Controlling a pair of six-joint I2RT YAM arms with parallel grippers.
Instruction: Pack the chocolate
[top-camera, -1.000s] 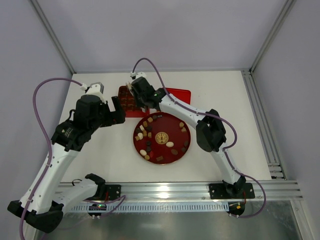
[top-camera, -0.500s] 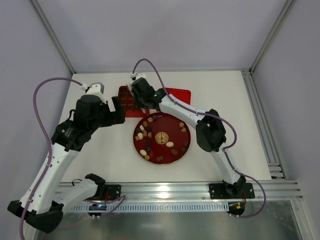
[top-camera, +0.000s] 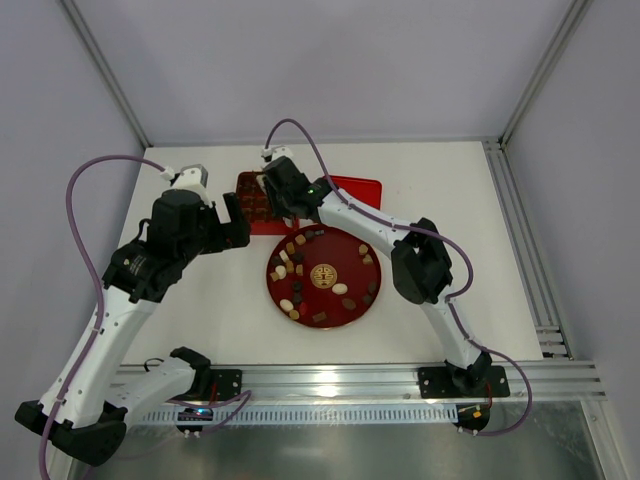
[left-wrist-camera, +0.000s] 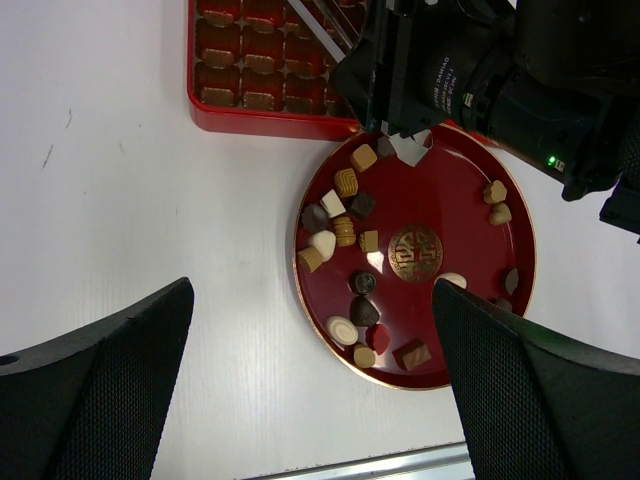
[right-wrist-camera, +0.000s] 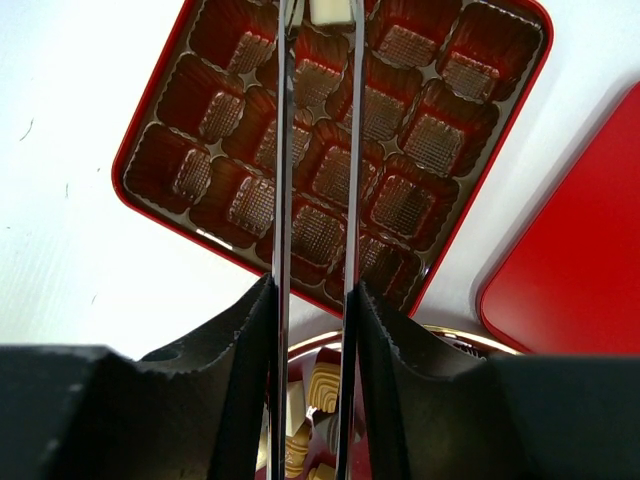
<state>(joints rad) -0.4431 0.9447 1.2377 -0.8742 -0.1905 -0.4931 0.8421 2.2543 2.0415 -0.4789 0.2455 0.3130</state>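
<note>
Several pieces of chocolate (left-wrist-camera: 345, 183), dark, tan and cream-white, lie scattered on the round red plate (left-wrist-camera: 450, 210) with a gold emblem. Behind it stands the square red box (right-wrist-camera: 125, 170), its grid compartments nearly all bare. My right gripper (right-wrist-camera: 322, 22) reaches over the box's far row on long thin metal tips. A cream-white chocolate (right-wrist-camera: 332, 10) sits between those tips; whether they still press it is unclear. My left gripper (left-wrist-camera: 312, 300) hangs wide open above the bare table left of the plate, holding nothing.
A flat red lid (top-camera: 358, 188) lies right of the box (top-camera: 248, 192), behind the plate (top-camera: 342, 322). The right arm stretches across the plate's far edge. An aluminium rail runs along the near table edge.
The right gripper's tips have spread slightly over the box. The left arm has not moved.
</note>
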